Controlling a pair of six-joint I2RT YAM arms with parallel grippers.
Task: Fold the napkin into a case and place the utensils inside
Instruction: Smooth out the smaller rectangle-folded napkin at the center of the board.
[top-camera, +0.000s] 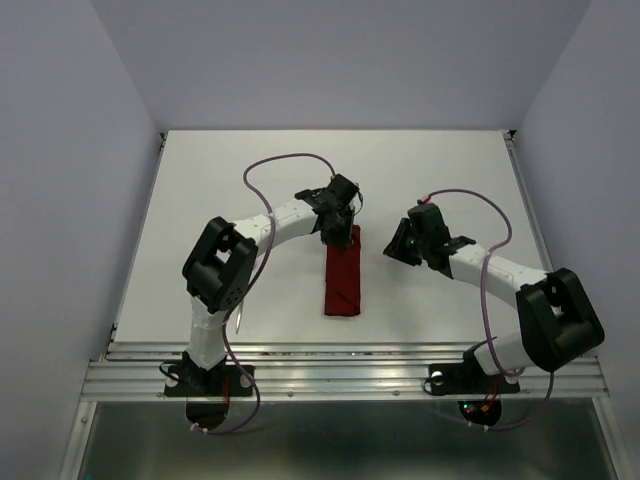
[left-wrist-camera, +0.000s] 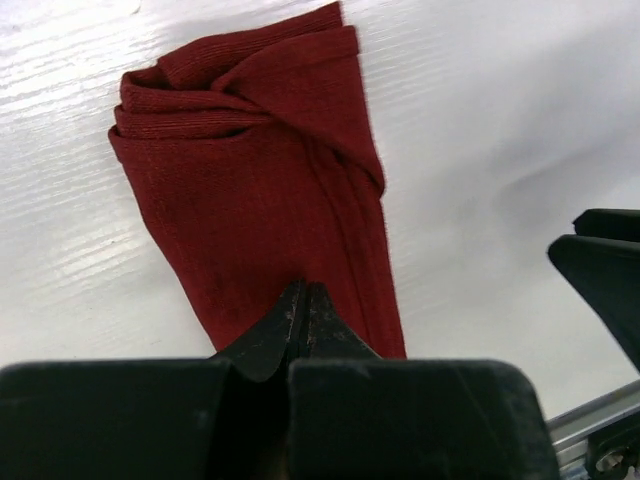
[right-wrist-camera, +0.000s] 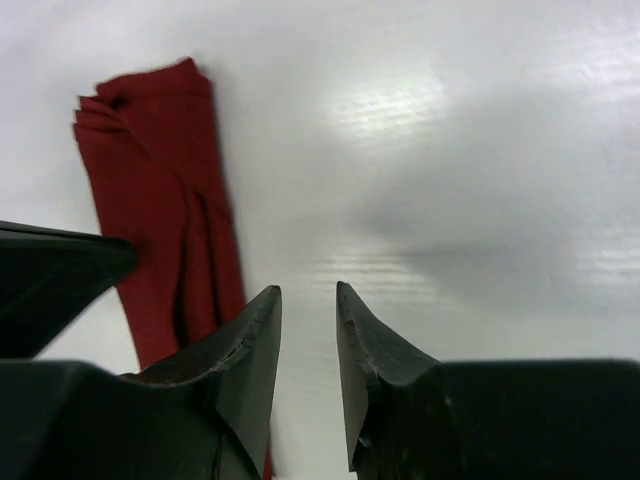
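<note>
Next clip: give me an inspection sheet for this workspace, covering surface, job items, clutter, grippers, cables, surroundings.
Surface: white table, flat.
Job's things: napkin folded into a narrow strip, mid-table; thin silver piece, likely a utensil, by the left arm's base; spoon not seen.
Clutter: nothing seen.
Grippers: left gripper shut at the strip's far end; right gripper open, empty, beside the strip.
Cables: purple cables loop over both arms.
Surroundings: pale walls; metal rail at near edge.

Top external view high above and behind the arm bases (top-camera: 208, 380) at the bottom edge, looking down on the whole table (top-camera: 440, 180), left wrist view close over the case (left-wrist-camera: 260, 200), filling centre frame, right wrist view low and near the tabletop, case at upper left, all three sharing it
</note>
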